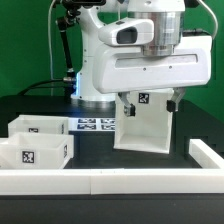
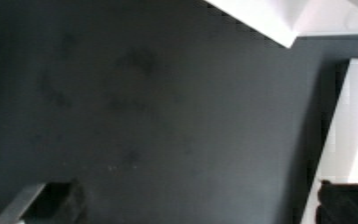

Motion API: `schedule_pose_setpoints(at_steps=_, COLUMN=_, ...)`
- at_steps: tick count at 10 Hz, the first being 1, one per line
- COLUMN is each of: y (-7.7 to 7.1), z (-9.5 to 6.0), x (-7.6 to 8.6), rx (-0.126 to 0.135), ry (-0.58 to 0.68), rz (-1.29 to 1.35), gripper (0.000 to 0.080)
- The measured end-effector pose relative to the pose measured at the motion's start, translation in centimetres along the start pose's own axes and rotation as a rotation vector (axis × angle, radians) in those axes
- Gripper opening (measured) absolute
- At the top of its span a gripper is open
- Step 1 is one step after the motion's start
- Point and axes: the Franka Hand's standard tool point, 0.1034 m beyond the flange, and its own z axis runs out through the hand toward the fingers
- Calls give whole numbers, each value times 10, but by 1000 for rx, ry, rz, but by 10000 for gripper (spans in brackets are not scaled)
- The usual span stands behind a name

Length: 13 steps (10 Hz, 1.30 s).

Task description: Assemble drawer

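Currently the gripper (image 1: 150,101) (image 2: 194,200) hangs low at the casing (image 1: 143,128). Its fingers (image 2: 43,200) are spread wide, and the wrist view shows only dark table (image 2: 140,120) between them, so it has hold of nothing. In the exterior view the fingers hang in front of the casing, below its top edge.

The casing stands upright on the table with its tag toward the camera, a pose that likely keeps its upper edge reachable from above. Both trays lie open side up, apart from the casing toward the exterior view's left: the rear tray (image 1: 40,127) and, just in front of it, the front tray (image 1: 35,152). The marker board (image 1: 98,124) lies flat between the trays and the casing. A long white rail (image 1: 110,181) runs in front of the casing, probably a stop to brace parts against.

I judge that no tray is inserted yet. The wide opening suits a grasp on the casing.
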Motion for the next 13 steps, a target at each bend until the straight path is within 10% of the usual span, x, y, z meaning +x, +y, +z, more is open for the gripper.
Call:
schedule_pose_setpoints(at_steps=4, y=-22, z=-15, x=-22, rx=-1, ry=27, rz=465, gripper=649)
schedule_pose_setpoints(at_steps=9, y=-51, z=-47, x=-56, rx=-14, ry=68, rz=452, gripper=649)
schedule_pose_setpoints(at_steps=13, y=-77, z=-15, x=-87, rx=-13, ry=61, rz=421, gripper=649)
